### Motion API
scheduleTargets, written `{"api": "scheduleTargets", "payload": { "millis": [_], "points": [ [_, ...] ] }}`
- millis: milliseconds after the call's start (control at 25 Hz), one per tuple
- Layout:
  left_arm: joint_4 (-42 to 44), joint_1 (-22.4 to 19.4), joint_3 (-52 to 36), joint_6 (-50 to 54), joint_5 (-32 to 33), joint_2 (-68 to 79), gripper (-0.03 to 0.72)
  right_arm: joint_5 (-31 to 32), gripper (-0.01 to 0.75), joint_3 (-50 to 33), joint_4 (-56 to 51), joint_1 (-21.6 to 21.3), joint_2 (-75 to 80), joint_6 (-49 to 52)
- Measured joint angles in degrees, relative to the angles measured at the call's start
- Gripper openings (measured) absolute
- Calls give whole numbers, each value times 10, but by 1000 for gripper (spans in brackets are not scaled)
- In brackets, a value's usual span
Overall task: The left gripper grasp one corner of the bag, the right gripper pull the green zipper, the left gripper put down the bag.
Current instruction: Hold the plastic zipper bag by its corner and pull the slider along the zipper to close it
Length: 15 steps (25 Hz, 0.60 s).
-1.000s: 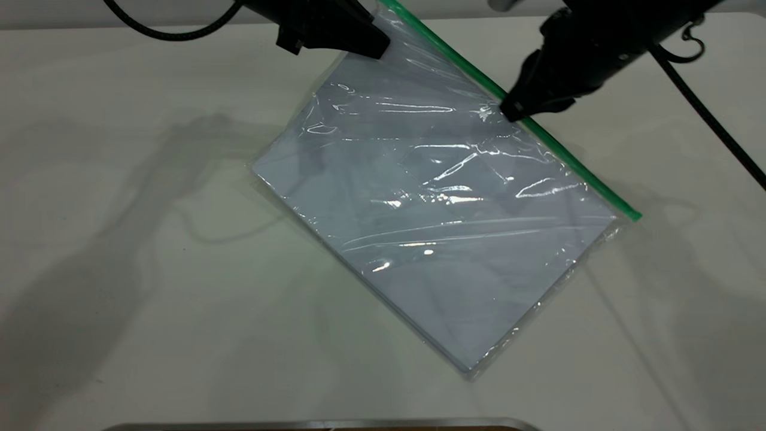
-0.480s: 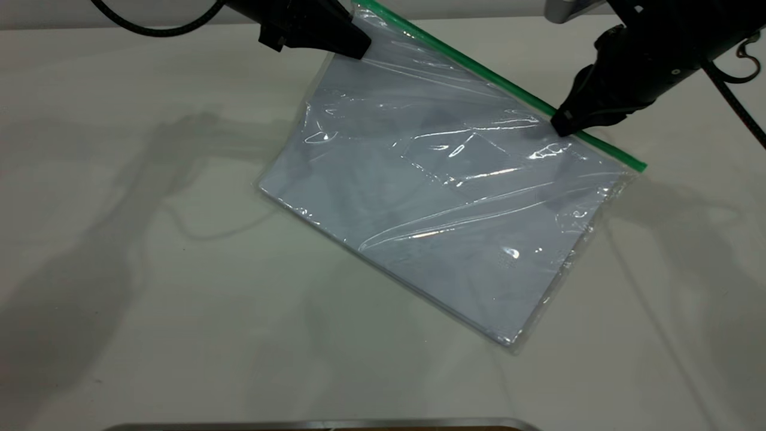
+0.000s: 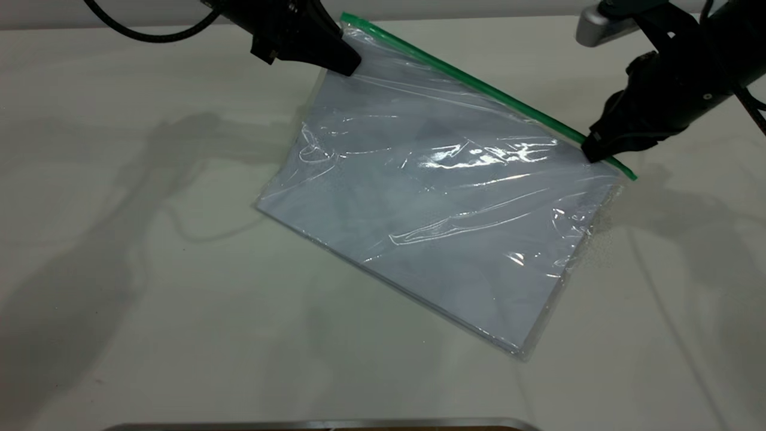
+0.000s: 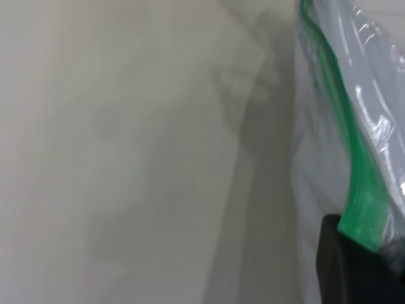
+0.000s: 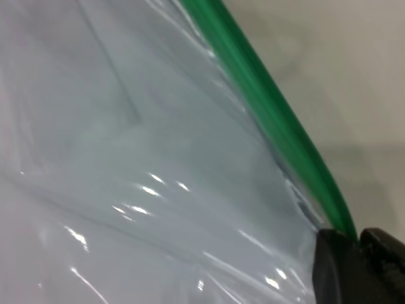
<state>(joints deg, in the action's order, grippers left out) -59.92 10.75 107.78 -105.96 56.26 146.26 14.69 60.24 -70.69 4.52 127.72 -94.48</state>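
Note:
The bag point(image 3: 431, 203) is a clear pouch with white sheets inside, lying slanted on the table with its far edge lifted. The green zipper point(image 3: 479, 90) runs along that far edge. My left gripper point(image 3: 350, 63) is shut on the bag's far left corner, at the zipper's end point(image 4: 364, 218). My right gripper point(image 3: 595, 154) is shut on the green zipper point(image 5: 278, 120) near its right end, close to the bag's right corner. The slider tab is hidden between the right gripper's jaws.
The white table point(image 3: 149, 299) lies open to the left and in front of the bag. A grey metal edge point(image 3: 323, 424) runs along the table's near side. Black cables hang behind both arms.
My right gripper has slid along the green zipper toward the right corner. The bag has swung with it, its right end turning farther back. My left gripper shifted slightly left, still holding the corner.

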Motion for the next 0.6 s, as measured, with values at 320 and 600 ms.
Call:
{"api": "scheduleTargets", "payload": {
  "millis": [320,600],
  "points": [
    [33,-1,0,23,-14,0,52,-19,34,0,0,0,0,0],
    [65,-1,0,46,-24,0,52,-35,34,0,3,0,0,2]
  ]
}}
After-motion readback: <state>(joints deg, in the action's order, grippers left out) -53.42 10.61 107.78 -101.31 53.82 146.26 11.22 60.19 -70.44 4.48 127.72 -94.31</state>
